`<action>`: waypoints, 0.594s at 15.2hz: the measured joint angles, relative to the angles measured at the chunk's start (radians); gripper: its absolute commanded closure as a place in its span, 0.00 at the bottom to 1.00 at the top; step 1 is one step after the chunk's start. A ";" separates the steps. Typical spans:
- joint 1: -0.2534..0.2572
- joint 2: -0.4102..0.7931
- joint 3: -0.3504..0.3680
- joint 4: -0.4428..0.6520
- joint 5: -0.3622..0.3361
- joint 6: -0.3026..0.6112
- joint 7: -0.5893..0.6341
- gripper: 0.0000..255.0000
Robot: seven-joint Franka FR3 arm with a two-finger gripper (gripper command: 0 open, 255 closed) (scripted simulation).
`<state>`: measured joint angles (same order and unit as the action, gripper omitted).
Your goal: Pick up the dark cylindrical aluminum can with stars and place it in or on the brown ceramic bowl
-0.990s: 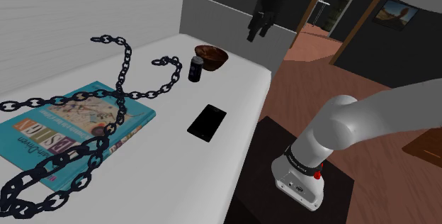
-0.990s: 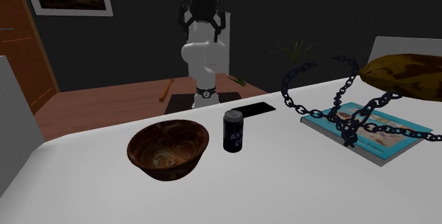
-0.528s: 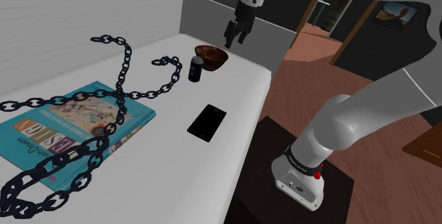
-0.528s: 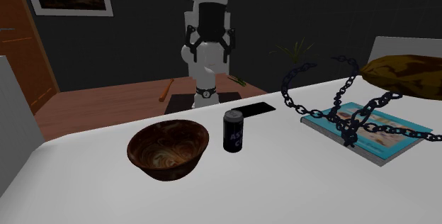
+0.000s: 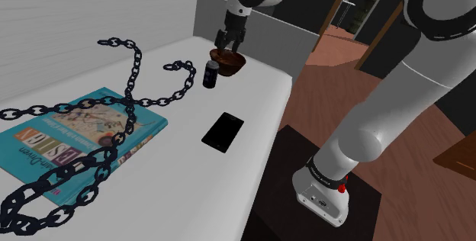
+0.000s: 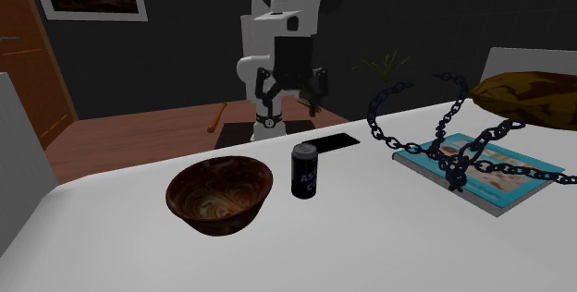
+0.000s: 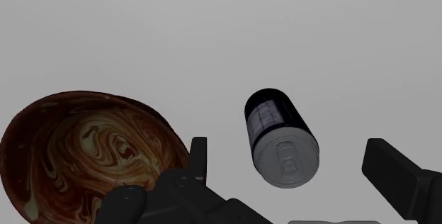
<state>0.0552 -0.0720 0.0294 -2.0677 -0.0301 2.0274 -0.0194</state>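
My end effector [image 6: 288, 99] hangs in the air above the white worktop [image 5: 255, 98] with its two black fingers spread wide and nothing between them. In the wrist view the can [image 7: 281, 138] sits below the gap, touching neither finger. The can stands upright, just beside the brown bowl [image 6: 220, 193] with a narrow strip of bare surface between them, on the bowl's right in the second exterior view. Around the pair the worktop lies open. The nearest edge runs past the bowl toward the shoulder view's right and drops to a floor of reddish boards, and a grey upright panel [image 5: 255, 32] closes the far side behind the bowl. A flat black phone [image 5: 223, 131] lies nearer my stand, close to that same edge and well apart from the can. A heavy dark chain [image 5: 131, 87] loops across a teal book [image 5: 72, 136] toward the shoulder view's left, its closest links near the can but not touching it. My arm rises from the stand, arches high over the worktop and turns the wrist downward. The can is a dark cylinder with pale print on its side and a dull grey top with a pull tab. The bowl is round and glossy, its inside swirled in brown and cream.
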 measured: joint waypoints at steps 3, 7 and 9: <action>0.007 0.114 0.007 0.077 0.010 0.021 0.003 0.00; 0.013 0.213 0.013 0.136 0.017 0.047 0.005 0.00; 0.014 0.231 0.014 0.132 0.017 0.069 0.007 0.00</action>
<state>0.0696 0.1594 0.0435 -1.9358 -0.0133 2.0960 -0.0123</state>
